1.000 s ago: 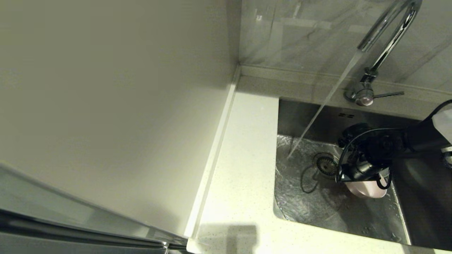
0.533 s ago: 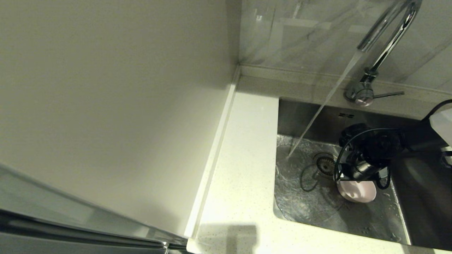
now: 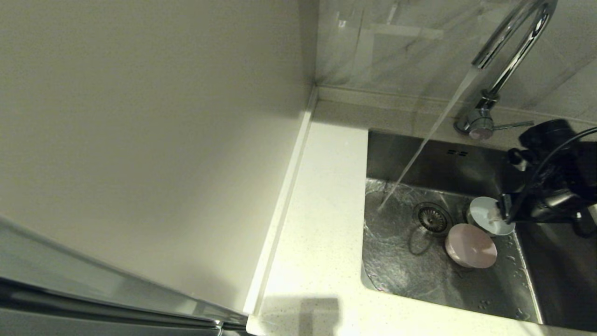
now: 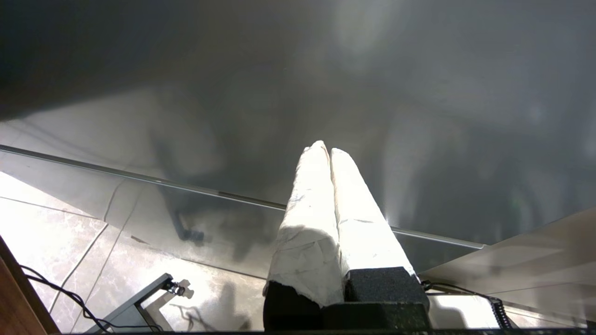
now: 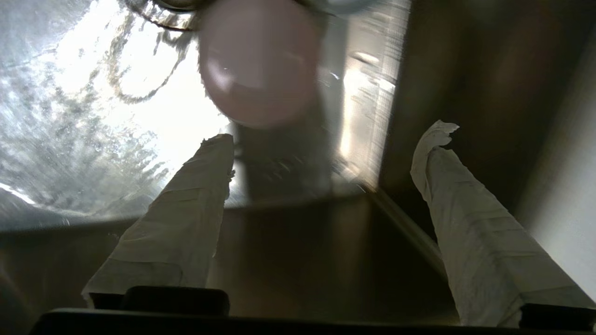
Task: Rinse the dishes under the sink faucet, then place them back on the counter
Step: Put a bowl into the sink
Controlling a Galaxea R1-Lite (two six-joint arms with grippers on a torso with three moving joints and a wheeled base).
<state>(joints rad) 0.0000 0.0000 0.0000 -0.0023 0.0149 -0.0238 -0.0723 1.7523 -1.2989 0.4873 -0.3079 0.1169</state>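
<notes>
right gripper (image 5: 321,149) jaws apart, empty, above pink bowl (image 3: 470,245) in sink (image 3: 438,158) | left gripper (image 4: 326,153) jaws together, parked | advice: descend, straddle rim, clamp firmly before carrying it under the faucet (image 3: 508,51) stream

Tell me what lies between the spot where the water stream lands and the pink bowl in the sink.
The round strainer drain lies between them on the wet sink floor, beside the pink bowl. The head view shows this; nothing else is in that stretch.
</notes>
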